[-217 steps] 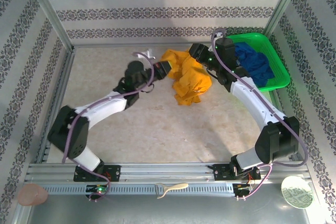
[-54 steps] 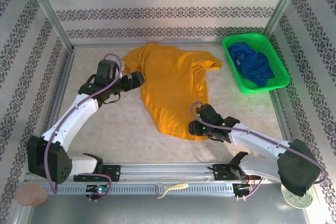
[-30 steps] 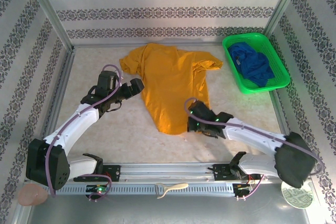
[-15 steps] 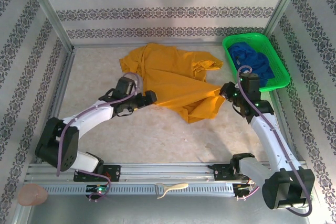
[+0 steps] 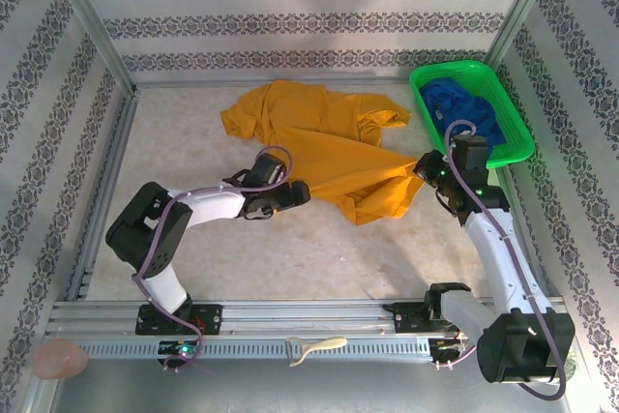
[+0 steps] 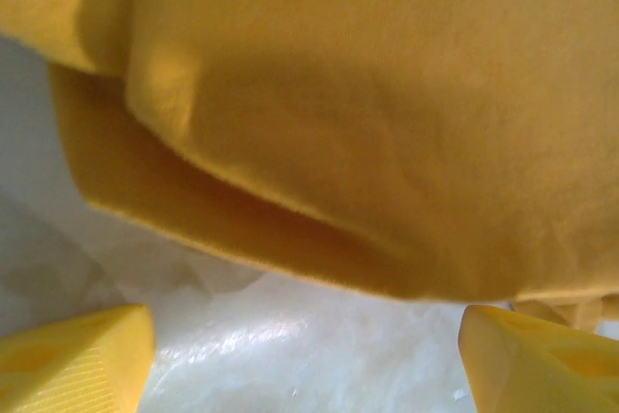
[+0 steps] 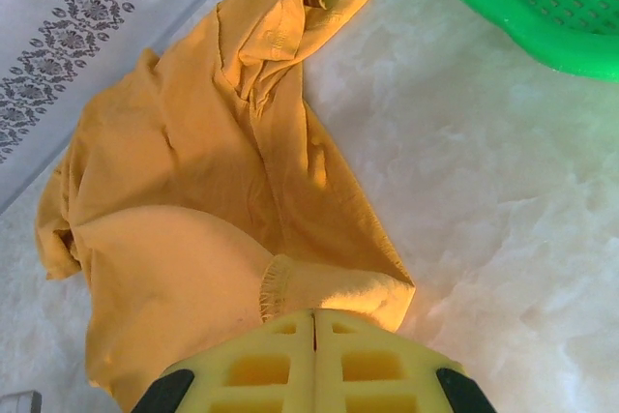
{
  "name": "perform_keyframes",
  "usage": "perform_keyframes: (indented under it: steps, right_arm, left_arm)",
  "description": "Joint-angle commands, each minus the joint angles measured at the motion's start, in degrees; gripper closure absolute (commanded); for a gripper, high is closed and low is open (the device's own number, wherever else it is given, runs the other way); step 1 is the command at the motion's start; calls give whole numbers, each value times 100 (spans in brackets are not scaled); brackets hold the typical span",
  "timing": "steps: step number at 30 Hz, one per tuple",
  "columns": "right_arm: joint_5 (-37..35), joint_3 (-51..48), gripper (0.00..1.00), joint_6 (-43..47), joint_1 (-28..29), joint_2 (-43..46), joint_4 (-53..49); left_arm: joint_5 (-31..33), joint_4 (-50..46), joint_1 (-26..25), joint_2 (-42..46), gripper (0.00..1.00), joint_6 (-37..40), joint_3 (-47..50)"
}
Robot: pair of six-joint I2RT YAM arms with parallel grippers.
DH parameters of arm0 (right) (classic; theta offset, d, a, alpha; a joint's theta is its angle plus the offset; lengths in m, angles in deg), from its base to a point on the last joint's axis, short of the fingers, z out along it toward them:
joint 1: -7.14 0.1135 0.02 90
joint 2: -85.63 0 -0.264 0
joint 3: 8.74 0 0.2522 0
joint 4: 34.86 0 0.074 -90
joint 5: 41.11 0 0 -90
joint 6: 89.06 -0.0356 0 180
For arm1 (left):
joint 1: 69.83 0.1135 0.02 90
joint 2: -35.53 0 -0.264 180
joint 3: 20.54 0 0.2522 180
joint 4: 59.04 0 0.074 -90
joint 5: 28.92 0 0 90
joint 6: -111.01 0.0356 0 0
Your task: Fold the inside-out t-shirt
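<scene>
The counter is pale and stony, like white marble with soft beige marks. Walls stand on three sides, white with dark flowery stripes. Shiny metal bars run along the near edge and up the corners. A green basket sits in the far right corner with a blue cloth inside it.

The yellow t-shirt lies crumpled on the far middle of the counter, plain side up. One corner is stretched out to the right. The right pincer is closed tight on that corner, just beside the basket. The left pincer is low at the near edge of the t-shirt. Its two yellow fingers are wide apart and hold nothing. The edge of the t-shirt is just in front of them.
</scene>
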Motion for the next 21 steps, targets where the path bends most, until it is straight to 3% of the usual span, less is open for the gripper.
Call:
perform_keyframes:
  steps: [1, 3, 6, 7, 14, 17, 21]
  right_arm:
    - [129, 57, 100, 40, -37, -9, 186]
    - [190, 55, 100, 9, -37, 12, 198]
    - [329, 186, 100, -11, -61, 22, 183]
    - [380, 253, 100, -20, -79, 16, 161]
    - [1076, 1026, 100, -19, -239, 40, -98]
    - [1451, 1224, 100, -155, -239, 226, -201]
    - [1750, 1301, 100, -311, -239, 676, -420]
  left_arm:
    - [473, 255, -27, -375, 20, 100, -540]
    - [564, 193, 9, -633, 29, 276, -842]
    - [365, -153, 220, -952, 85, 602, -1469]
    - [248, -323, 307, -935, 97, 718, -1642]
    - [-1669, -2577, 1064, 283, 100, 1596, -3144]
    - [-2050, -3617, 1088, 812, 100, 1962, -3714]
    - [-2262, -4130, 1088, 1555, 96, 2030, -3844]
